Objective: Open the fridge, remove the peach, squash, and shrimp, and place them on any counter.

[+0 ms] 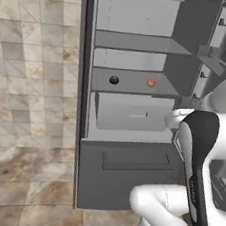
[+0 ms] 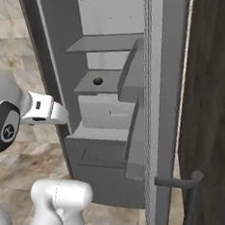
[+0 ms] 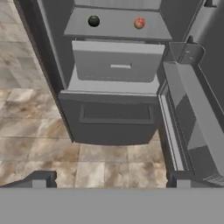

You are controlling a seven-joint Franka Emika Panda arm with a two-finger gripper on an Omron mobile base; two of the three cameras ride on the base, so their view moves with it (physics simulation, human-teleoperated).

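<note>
The tiled floor [image 1: 23, 123] at the left is matte beige and brown stone. The fridge [image 1: 121, 176] stands open, dark grey outside, with pale, flat shelves and a boxy drawer [image 3: 117, 65] inside. On the shelf above that drawer sit the squash [image 3: 93, 20], a dark round ball at the left, and the peach [image 3: 139, 22], an orange-red ball to its right, well apart. The white arm reaches forward and level outside the fridge. The gripper [image 3: 111, 179] has its jaws spread wide and holds nothing. The door [image 2: 164, 105] stands swung out to the right, with its bar handle [image 2: 180, 181].
</note>
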